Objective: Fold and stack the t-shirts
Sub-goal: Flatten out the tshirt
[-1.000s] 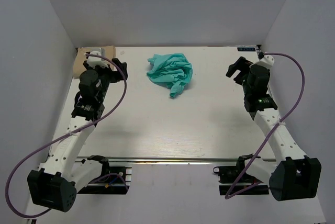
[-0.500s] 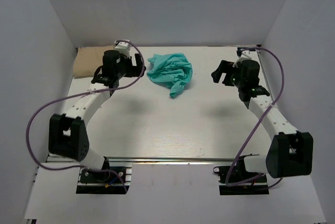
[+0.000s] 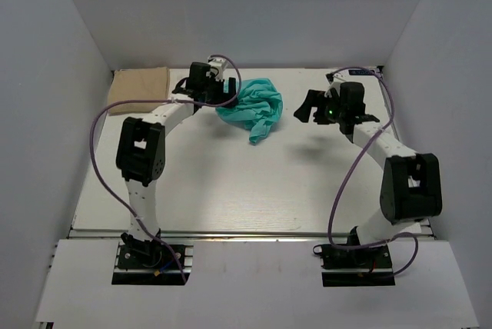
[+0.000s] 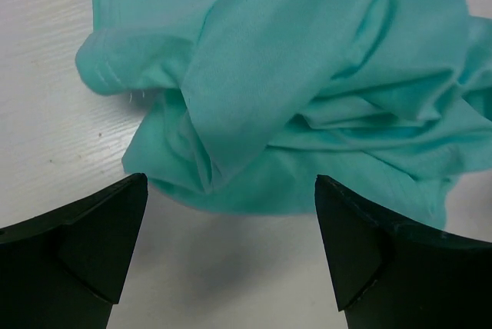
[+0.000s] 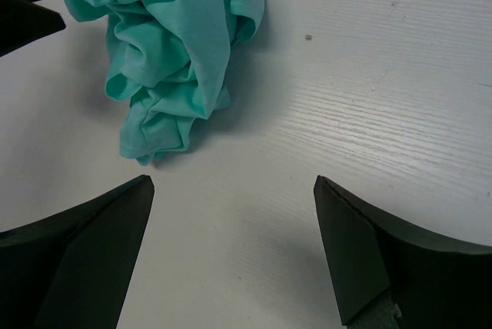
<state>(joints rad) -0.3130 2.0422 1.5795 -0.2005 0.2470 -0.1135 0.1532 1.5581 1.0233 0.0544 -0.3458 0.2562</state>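
Top external view: with the crumpled teal t-shirt (image 3: 250, 106) at the middle of the far edge and the tan t-shirt (image 3: 138, 89) flat in the far-left corner, the left gripper (image 3: 223, 94) and right gripper (image 3: 304, 108), fingers apart and empty, should each pinch an outer hem of the teal one and spread it.

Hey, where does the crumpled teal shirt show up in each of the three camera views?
Top external: the teal shirt lies crumpled at the far middle of the table.
Left wrist: the shirt fills the upper part of the picture, just beyond the open left gripper.
Right wrist: the shirt sits upper left, ahead of the open right gripper.
Shared landmark: the white table surface under the shirt, seen in all three.
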